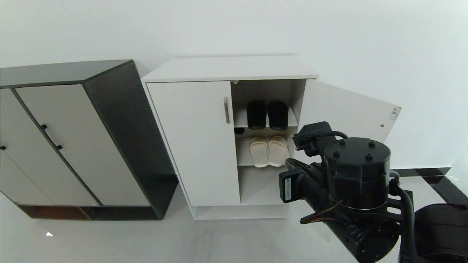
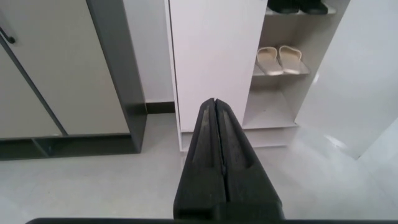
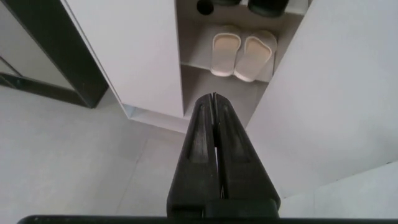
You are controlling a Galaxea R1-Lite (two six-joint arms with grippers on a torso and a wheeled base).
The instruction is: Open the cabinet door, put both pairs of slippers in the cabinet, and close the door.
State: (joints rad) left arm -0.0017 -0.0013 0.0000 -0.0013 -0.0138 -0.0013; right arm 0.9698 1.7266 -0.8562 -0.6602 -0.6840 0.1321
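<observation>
black slippers (image 1: 267, 115) and cream slippers (image 1: 268, 151) shelved; left gripper (image 2: 215, 107) and right gripper (image 3: 215, 101) jaws together; next likely: push door (image 1: 347, 115) shut.

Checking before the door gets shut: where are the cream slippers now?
In the head view, the cream slippers lie side by side on the middle shelf of the white cabinet, on its open right side, just below the black slippers.

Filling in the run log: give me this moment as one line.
black slippers: upper shelf | cream slippers: shelf below | cabinet door: open | left gripper: shut, empty | right gripper: shut, empty
</observation>
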